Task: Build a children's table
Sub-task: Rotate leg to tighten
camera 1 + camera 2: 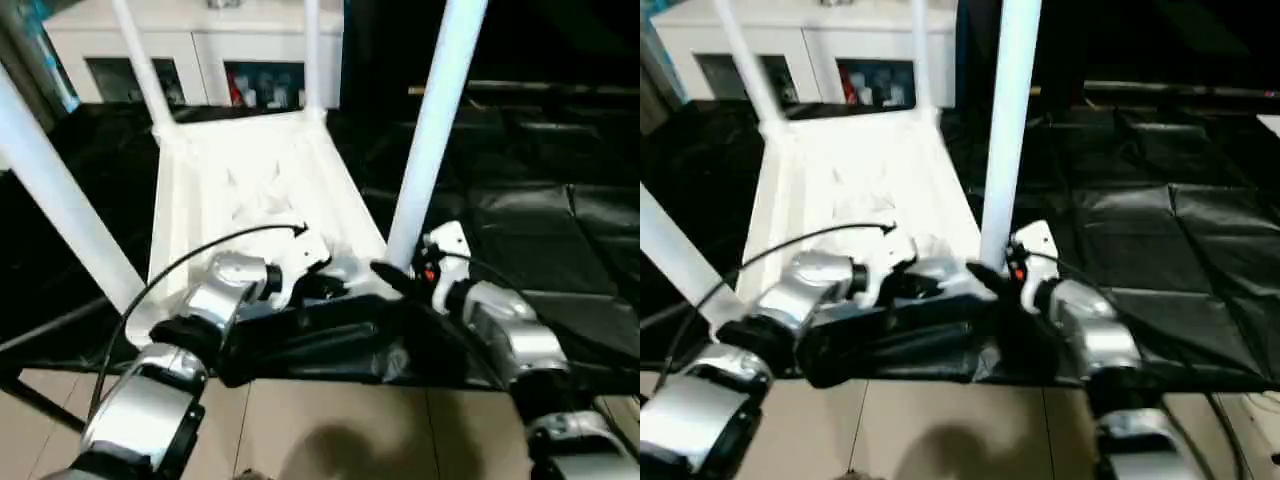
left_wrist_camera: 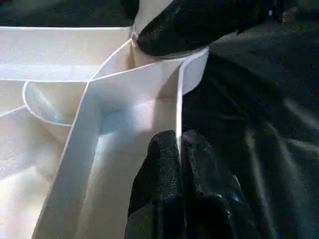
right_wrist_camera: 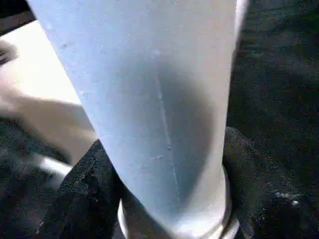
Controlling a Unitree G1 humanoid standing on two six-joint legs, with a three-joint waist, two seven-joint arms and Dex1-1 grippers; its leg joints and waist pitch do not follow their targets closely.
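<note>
The children's table (image 1: 250, 190) lies upside down on the black-draped work table, ribbed underside up, with its white legs standing in the corner sockets. My left gripper (image 2: 179, 149) is shut on the thin white rim (image 2: 178, 104) of the top, close to the near right corner. My right gripper (image 1: 395, 272) is closed around the base of the near right leg (image 1: 435, 130), just above its socket. In the right wrist view a black finger (image 3: 84, 194) presses each side of that leg (image 3: 159, 99). A right finger (image 2: 184, 30) also shows in the left wrist view, at the corner.
The black cloth (image 1: 560, 240) spreads out to the right of the white top. A white cabinet (image 1: 200, 50) stands behind. The near left leg (image 1: 60, 200) leans past my left forearm. A black cable (image 1: 200, 250) arcs over my left wrist. Beige floor (image 1: 330, 430) lies below the table's front edge.
</note>
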